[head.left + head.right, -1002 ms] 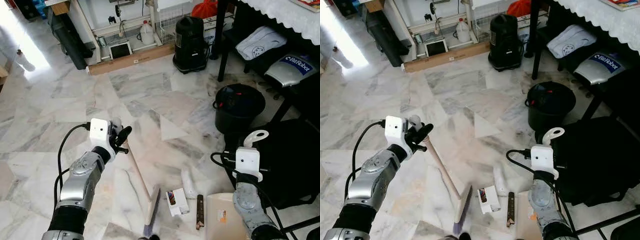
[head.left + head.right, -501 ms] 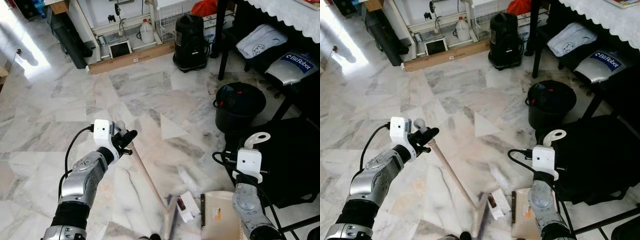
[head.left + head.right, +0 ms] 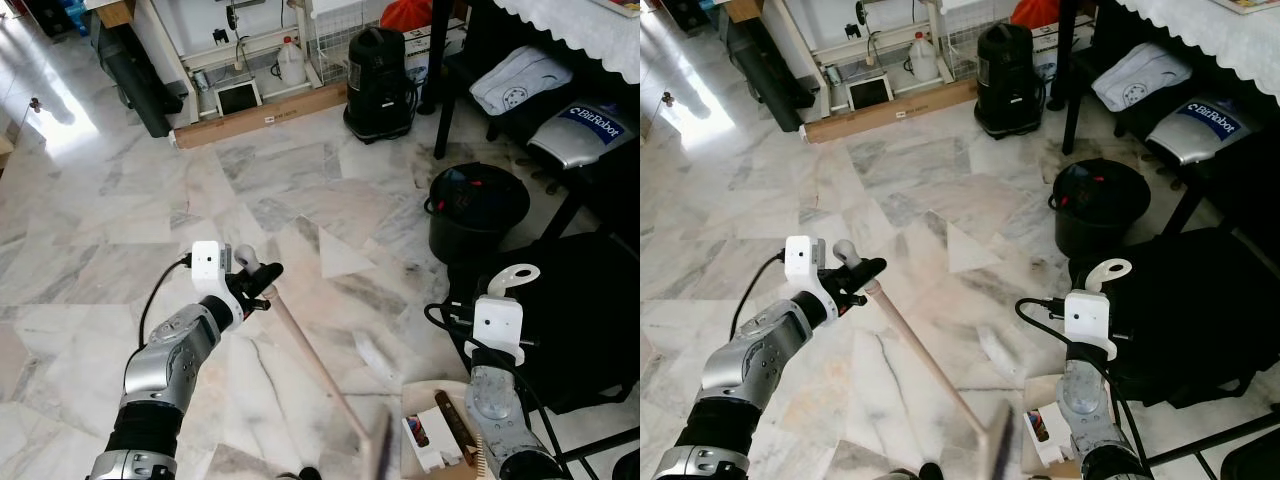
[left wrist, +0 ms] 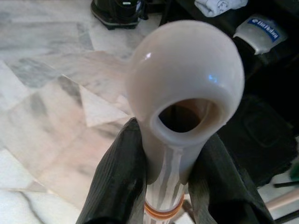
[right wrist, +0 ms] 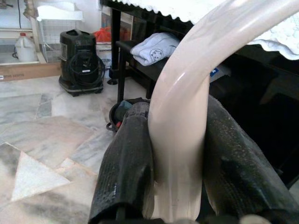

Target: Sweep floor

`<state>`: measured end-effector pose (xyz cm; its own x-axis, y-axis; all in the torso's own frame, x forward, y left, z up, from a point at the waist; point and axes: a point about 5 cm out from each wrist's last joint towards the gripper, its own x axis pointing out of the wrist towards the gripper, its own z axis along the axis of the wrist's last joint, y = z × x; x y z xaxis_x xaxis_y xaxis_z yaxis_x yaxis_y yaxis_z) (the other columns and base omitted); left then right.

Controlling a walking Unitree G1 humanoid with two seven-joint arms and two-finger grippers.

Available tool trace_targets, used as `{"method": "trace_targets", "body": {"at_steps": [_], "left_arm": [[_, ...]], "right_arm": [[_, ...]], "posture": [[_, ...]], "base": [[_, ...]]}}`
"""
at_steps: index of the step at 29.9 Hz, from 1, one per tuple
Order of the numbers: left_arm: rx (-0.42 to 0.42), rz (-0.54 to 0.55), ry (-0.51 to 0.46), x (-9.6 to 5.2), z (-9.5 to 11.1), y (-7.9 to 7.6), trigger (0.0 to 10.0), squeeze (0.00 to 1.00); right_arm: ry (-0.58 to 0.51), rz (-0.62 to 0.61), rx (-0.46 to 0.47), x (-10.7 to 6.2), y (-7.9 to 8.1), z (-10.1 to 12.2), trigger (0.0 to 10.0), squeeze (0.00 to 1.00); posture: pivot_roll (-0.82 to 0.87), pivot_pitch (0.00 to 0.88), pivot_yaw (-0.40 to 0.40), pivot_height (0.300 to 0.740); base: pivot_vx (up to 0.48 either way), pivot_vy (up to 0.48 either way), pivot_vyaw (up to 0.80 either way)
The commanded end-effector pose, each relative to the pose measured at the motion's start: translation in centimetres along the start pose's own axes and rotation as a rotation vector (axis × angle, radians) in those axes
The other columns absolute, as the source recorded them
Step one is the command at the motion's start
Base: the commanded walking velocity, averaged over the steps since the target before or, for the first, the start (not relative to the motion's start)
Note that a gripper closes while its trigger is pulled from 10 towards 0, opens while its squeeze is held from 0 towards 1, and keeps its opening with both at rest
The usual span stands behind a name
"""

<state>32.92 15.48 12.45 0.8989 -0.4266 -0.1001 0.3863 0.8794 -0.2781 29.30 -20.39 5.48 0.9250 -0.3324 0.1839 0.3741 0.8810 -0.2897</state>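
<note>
The broom (image 3: pixel 310 355) is slanting across the marble floor (image 3: pixel 120 220), its blurred head (image 3: pixel 378 450) lying at the rim of the dustpan (image 3: pixel 425 400). The left gripper (image 3: pixel 256 283) is clenching the broom's looped handle top. The right gripper (image 5: pixel 175 154) is grasping the dustpan's cream handle (image 3: pixel 513 278). A small white box (image 3: pixel 425 440) and a brown stick (image 3: pixel 455 432) are sitting in the dustpan. A black bin (image 3: pixel 475 210) is standing beyond, beside the black table legs (image 3: pixel 445 90).
</note>
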Motion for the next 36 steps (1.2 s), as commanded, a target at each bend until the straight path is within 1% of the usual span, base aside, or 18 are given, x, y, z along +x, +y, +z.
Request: {"method": "trace_targets", "body": {"at_steps": [1, 4, 5, 6, 8, 9, 12, 17, 24, 27, 29, 30, 33, 36], "left_arm": [[0.054, 0.017, -0.012, -0.2, 0.7, 0.4, 10.0, 0.0], [0.046, 0.011, -0.027, -0.2, 0.8, 0.3, 10.0, 0.0], [0.028, -0.007, -0.048, -0.1, 1.0, -0.1, 10.0, 0.0], [0.022, -0.015, -0.056, 0.0, 1.1, -0.2, 10.0, 0.0], [0.042, -0.016, -0.067, 0.0, 1.2, -0.4, 10.0, 0.0], [0.049, 0.0, -0.091, 0.2, 1.3, -0.5, 10.0, 0.0], [0.052, 0.008, -0.095, 0.3, 1.2, -0.4, 10.0, 0.0], [0.042, 0.015, -0.103, 0.4, 1.0, -0.3, 10.0, 0.0], [0.035, 0.011, -0.112, 0.6, 0.9, -0.5, 10.0, 0.0], [0.034, 0.012, -0.138, 0.5, 1.4, -0.6, 10.0, 0.0], [0.045, 0.027, -0.176, 0.5, 2.0, -0.5, 10.0, 0.0], [0.045, 0.027, -0.176, 0.5, 2.0, -0.5, 10.0, 0.0], [0.08, 0.039, -0.222, 0.5, 2.6, -0.7, 10.0, 0.0], [0.093, 0.04, -0.266, 0.3, 3.0, -1.1, 10.0, 0.0]], "right_arm": [[0.08, 0.035, 0.011, -1.1, 0.9, -1.2, 10.0, 0.0], [0.083, 0.029, 0.041, -1.0, 0.8, -1.1, 10.0, 0.0], [0.088, 0.012, 0.079, -0.8, 0.7, -0.9, 10.0, 0.0], [0.091, 0.005, 0.095, -0.7, 0.7, -0.9, 10.0, 0.0], [0.092, -0.02, 0.134, -0.5, 0.4, -0.7, 10.0, 0.0], [0.078, -0.044, 0.178, 0.0, 0.1, -0.2, 10.0, 0.0], [0.048, -0.066, 0.219, 0.5, -0.4, 0.4, 10.0, 0.0], [0.005, -0.063, 0.227, 0.9, -1.2, 0.9, 10.0, 0.0], [-0.018, -0.063, 0.241, 0.9, -1.6, 1.3, 10.0, 0.0], [-0.05, -0.068, 0.251, 0.9, -1.8, 1.8, 10.0, 0.0], [-0.079, -0.074, 0.261, 1.0, -2.2, 2.4, 10.0, 0.0], [-0.079, -0.074, 0.261, 1.0, -2.2, 2.4, 10.0, 0.0], [-0.118, -0.072, 0.268, 1.2, -2.5, 3.3, 10.0, 0.0], [-0.172, -0.077, 0.284, 1.4, -3.1, 4.7, 10.0, 0.0]], "posture": [[0.07, 0.162, 0.189, 0.74], [0.06, 0.157, 0.188, 0.74], [0.06, 0.155, 0.187, 0.74], [0.06, 0.152, 0.185, 0.74], [0.06, 0.147, 0.183, 0.74], [0.05, 0.14, 0.178, 0.74], [0.04, 0.131, 0.171, 0.74], [0.03, 0.118, 0.162, 0.74], [0.02, 0.1, 0.15, 0.74], [0.02, 0.096, 0.147, 0.74], [0.02, 0.086, 0.143, 0.74], [0.02, 0.086, 0.143, 0.74], [0.01, 0.079, 0.139, 0.74], [-0.01, 0.068, 0.134, 0.74]], "base": [[0.0, 0.0, 0.0], [0.0, 0.0, 0.0], [0.0, 0.0, 0.0], [0.0, 0.0, 0.0], [0.0, 0.0, 0.0], [0.0, 0.0, 0.0], [0.0, 0.0, 0.0], [0.0, 0.0, 0.0], [0.0, 0.0, 0.0], [0.0, 0.0, 0.0], [0.0, 0.0, 0.0], [0.0, 0.0, 0.0], [0.0, 0.0, 0.0], [0.0, 0.0, 0.0]]}}
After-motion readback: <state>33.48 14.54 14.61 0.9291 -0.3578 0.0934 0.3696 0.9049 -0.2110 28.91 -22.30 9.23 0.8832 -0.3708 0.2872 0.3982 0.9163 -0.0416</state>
